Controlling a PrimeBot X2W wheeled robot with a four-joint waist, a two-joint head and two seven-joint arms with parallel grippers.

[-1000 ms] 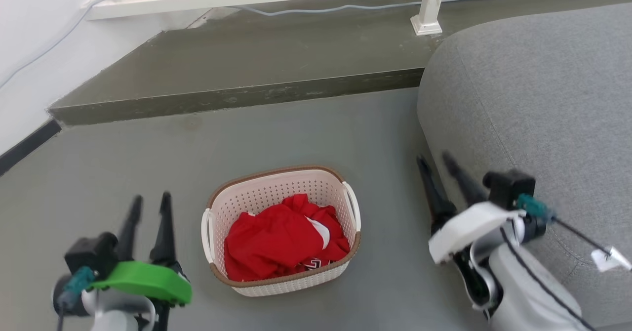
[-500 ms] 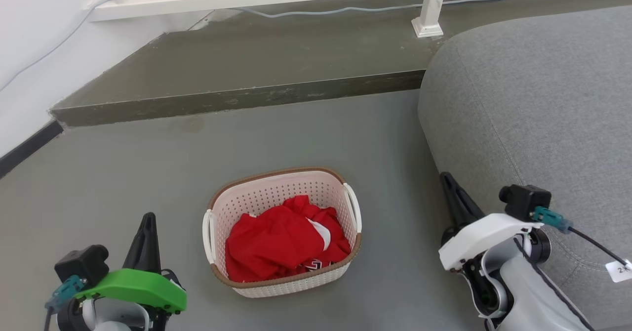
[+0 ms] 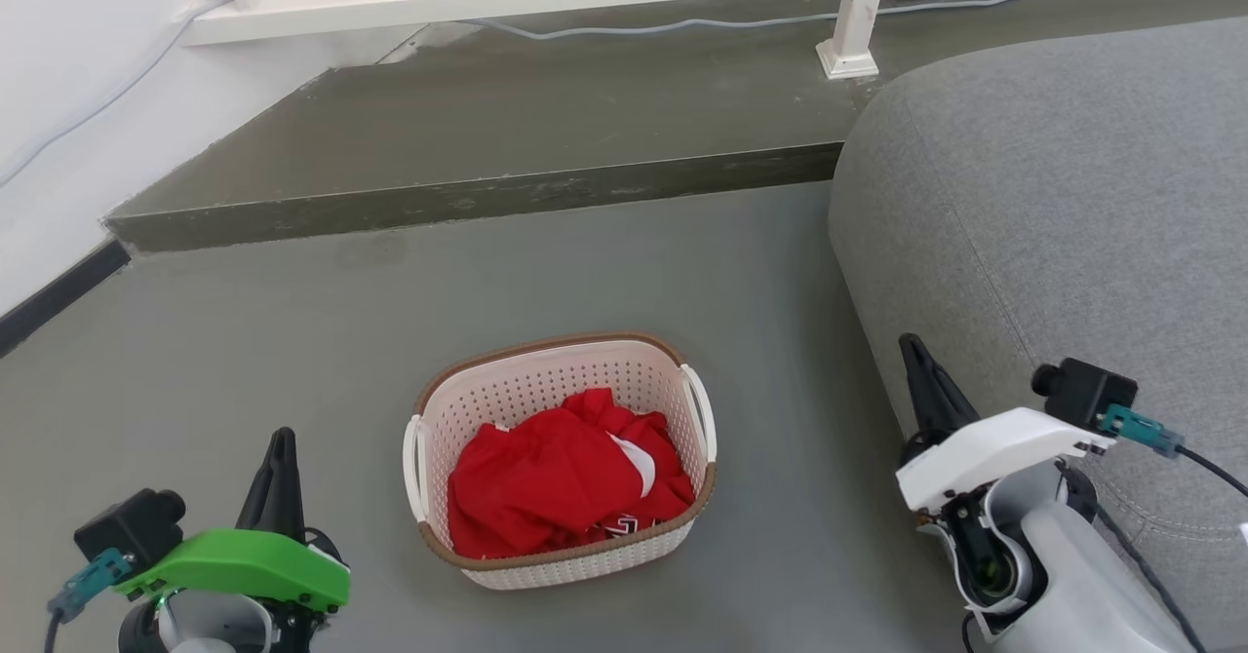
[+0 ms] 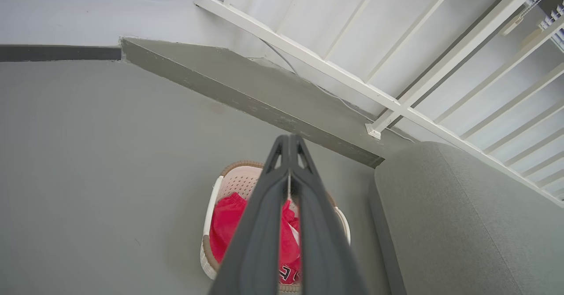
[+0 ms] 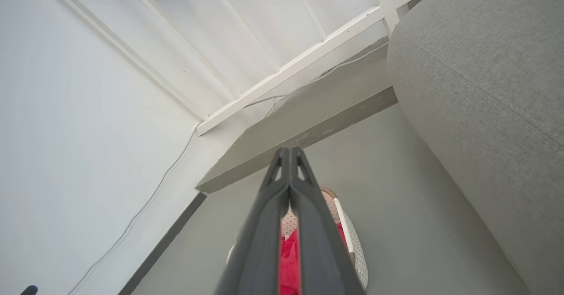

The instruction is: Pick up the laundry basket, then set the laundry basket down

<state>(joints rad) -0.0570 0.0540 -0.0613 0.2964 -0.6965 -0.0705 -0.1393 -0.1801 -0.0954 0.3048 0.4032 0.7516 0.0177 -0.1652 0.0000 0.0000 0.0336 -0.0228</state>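
One laundry basket (image 3: 546, 380) sits on grey floor (image 3: 585, 263) near a sofa (image 3: 1053, 195).

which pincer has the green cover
The left pincer, at the lower left of the head view. It wears a green cover, while the right pincer wears a white cover.
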